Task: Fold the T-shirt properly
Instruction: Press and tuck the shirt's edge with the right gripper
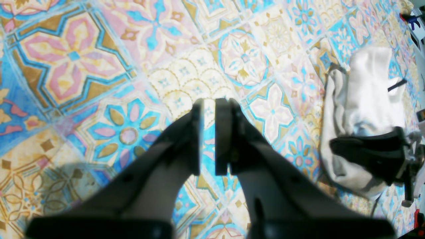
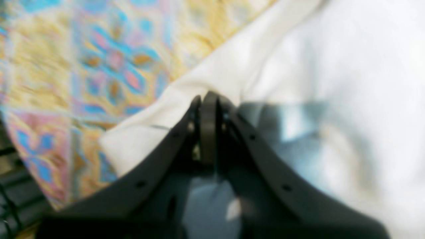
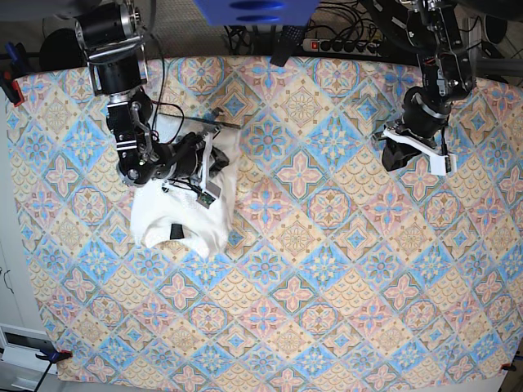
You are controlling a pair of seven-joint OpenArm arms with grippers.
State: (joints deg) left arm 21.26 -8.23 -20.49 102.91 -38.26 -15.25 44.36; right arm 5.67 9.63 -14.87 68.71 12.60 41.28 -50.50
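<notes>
The T-shirt (image 3: pixel 184 220) lies as a white folded bundle on the left side of the table in the base view, with a small dark tag (image 3: pixel 173 232) showing near its front. My right gripper (image 3: pixel 214 163) hovers over the bundle's far end. Seen from the right wrist, the right gripper (image 2: pixel 209 96) is shut just inside the T-shirt's (image 2: pixel 332 66) edge, and I see no cloth between the jaws. My left gripper (image 1: pixel 208 103) is shut with a slim gap, holding nothing, above bare tablecloth. The T-shirt (image 1: pixel 365 99) and right gripper (image 1: pixel 333 147) appear at the right of the left wrist view.
A tile-patterned tablecloth (image 3: pixel 327 245) covers the whole table. My left gripper (image 3: pixel 394 157) hangs over the table's far right part. A power strip and cables (image 3: pixel 343 45) lie beyond the left edge, near the front. A clamp (image 3: pixel 10 86) grips the left edge.
</notes>
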